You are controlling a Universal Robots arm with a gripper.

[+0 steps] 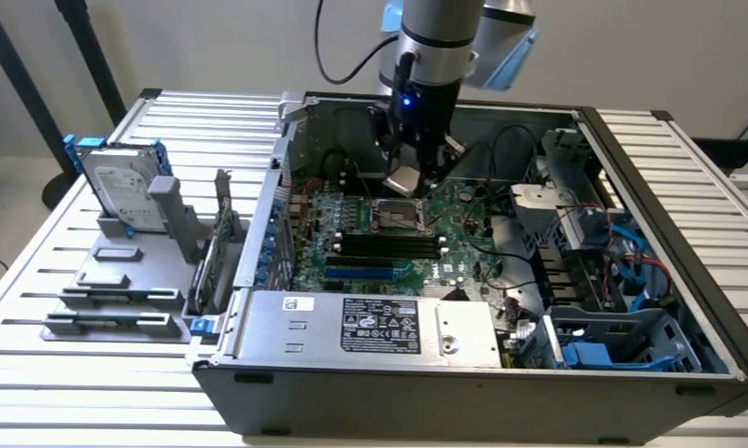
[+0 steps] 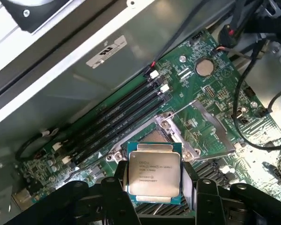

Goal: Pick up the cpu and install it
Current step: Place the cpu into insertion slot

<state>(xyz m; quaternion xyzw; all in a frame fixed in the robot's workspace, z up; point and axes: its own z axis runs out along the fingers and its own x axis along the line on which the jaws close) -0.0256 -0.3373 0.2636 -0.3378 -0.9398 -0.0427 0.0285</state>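
Note:
The cpu (image 2: 154, 172) is a flat square chip with a dull silver top and a thin green rim, and my gripper (image 2: 154, 187) is shut on its two sides. It hangs tilted above the open socket (image 2: 157, 137) on the green motherboard (image 2: 210, 93). In the exterior view the gripper (image 1: 409, 175) holds the cpu (image 1: 402, 180) inside the open computer case, just above the socket (image 1: 398, 217). The socket's metal load plate (image 2: 208, 123) is swung open to one side.
Black memory slots (image 2: 117, 119) lie beside the socket, and black cables (image 2: 253, 126) loop over the board. The power supply (image 1: 367, 327) fills the case's front. On the exterior view's left, a hard drive in a blue frame (image 1: 122, 187) stands on a grey fixture (image 1: 119, 280).

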